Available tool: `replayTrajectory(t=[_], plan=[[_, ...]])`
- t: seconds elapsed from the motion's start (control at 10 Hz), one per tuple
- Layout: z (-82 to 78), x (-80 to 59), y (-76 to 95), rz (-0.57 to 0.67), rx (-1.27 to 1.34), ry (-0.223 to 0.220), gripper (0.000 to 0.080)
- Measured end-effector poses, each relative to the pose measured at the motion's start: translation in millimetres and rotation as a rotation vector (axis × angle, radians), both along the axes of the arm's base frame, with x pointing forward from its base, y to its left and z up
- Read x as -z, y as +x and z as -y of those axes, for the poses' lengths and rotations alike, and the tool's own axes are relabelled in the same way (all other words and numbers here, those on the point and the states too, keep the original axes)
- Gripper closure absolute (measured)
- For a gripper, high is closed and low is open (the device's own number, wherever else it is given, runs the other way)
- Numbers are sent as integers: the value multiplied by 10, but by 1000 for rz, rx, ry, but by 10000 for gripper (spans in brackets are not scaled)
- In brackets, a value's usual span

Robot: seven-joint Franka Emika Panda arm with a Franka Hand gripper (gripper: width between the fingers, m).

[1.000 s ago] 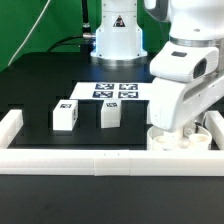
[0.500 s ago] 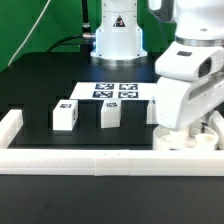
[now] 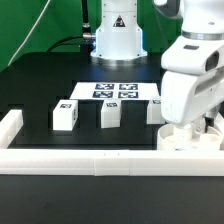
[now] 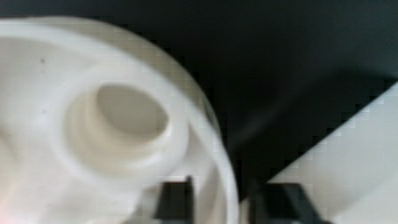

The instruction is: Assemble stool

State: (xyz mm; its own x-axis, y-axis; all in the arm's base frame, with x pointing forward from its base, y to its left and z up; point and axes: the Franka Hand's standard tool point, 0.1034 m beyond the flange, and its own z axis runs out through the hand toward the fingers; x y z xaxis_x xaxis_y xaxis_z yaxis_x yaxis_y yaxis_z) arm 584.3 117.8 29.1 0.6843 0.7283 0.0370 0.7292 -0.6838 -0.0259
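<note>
Sliding toward 3 o'clock, the gripper [image 4: 228, 200] straddles the seat's [image 3: 186, 139] rim at the exterior view's 1 to 2 o'clock. Its jaws have just parted, likely releasing it there; the legs [image 3: 110, 113] wait.

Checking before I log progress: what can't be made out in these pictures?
Seat: wrist view, blurred and cut off by the frame edge; exterior view, mostly hidden behind the arm.
Third leg: exterior view, partly behind the arm.
Gripper: wrist view, fingertips cut off by the edge.

Marker board [image 3: 116, 91], white border rail [image 3: 90, 159]
</note>
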Motion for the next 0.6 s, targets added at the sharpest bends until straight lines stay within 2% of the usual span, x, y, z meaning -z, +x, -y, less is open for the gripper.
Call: replayTrajectory(t=[0.1,0.2,0.3,0.4,0.5,0.6], plan=[[-19,-76,3,-2,-3,-1,554],[-6,-180,8,-4,-3,-5,371],[-5,-251,14,-3,-4,-8,239],[11,-301,30,3,-7,-9,239],[71,-304,45,6,-21,-10,169],[173,-274,35,3,-48,-12,155]])
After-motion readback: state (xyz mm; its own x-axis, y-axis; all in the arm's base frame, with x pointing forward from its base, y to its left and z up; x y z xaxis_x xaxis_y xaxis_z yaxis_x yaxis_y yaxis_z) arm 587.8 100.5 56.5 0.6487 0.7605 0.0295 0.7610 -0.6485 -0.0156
